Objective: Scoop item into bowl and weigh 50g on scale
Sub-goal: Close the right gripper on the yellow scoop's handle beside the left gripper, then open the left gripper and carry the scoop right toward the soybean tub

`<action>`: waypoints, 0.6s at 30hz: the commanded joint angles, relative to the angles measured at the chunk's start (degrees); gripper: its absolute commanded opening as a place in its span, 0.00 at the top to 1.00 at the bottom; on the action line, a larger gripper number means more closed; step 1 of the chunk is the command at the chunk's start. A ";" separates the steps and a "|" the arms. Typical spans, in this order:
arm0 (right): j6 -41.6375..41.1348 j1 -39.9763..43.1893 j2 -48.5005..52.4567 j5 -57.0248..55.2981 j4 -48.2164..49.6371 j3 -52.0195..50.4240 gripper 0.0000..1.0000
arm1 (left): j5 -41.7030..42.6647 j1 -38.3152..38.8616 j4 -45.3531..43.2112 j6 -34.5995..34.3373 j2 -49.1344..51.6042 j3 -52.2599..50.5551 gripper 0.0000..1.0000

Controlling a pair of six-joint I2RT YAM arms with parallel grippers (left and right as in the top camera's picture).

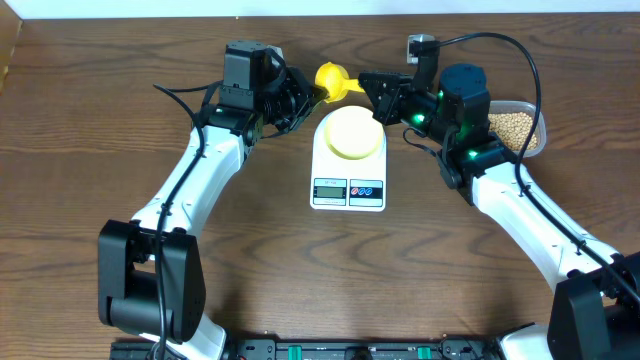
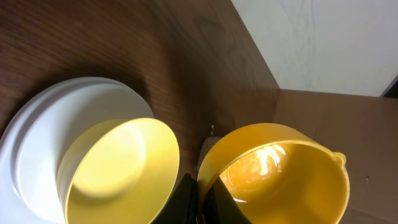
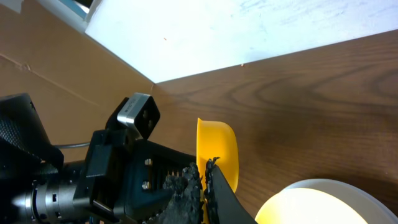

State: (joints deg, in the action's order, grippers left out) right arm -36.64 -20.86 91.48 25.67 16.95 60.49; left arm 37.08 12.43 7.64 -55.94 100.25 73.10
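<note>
Step looks like handover of yellow scoop (image 1: 333, 78), empty. Here left gripper (image 2: 199, 198) pinches its wall, right gripper (image 3: 205, 186) pressed shut on its handle. Empty bowl (image 1: 353, 132) sits on scale (image 1: 346, 172); beans (image 1: 515, 126) in clear container (image 1: 543, 130), far right. Next – left releases, right dips scoop into beans.

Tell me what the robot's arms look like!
Both arms, left arm and right arm, have long white tube-like segments with chunky black joints and black cables looping along them. The right one has a blue wrist part with little green lights. The fingers are black.
</note>
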 commanded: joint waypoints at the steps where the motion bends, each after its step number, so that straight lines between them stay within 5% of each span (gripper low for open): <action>1: 0.52 -0.17 0.42 -0.59 -0.07 1.01 0.99 | -0.68 -0.13 -0.02 -0.52 -1.14 1.22 0.92; 3: 0.55 -0.17 0.42 -0.72 -0.07 1.01 0.99 | -0.68 -0.13 -0.02 -0.50 -1.14 1.22 0.92; 8: 1.90 -0.17 0.42 -0.74 -0.07 1.01 0.99 | -0.70 -0.13 0.00 -0.50 -1.14 1.22 0.38; 9: 2.08 -0.17 0.42 -0.98 -0.07 1.01 0.98 | -0.79 -0.13 0.00 -0.50 -1.14 1.22 0.33; 18: 5.51 -0.17 0.42 -6.62 -0.02 1.01 0.99 | -6.56 -0.13 0.04 -0.26 -1.14 1.22 0.18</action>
State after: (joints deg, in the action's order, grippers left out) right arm -34.46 -20.86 91.48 22.57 16.93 60.49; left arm 33.56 12.43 7.55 -56.77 100.25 73.10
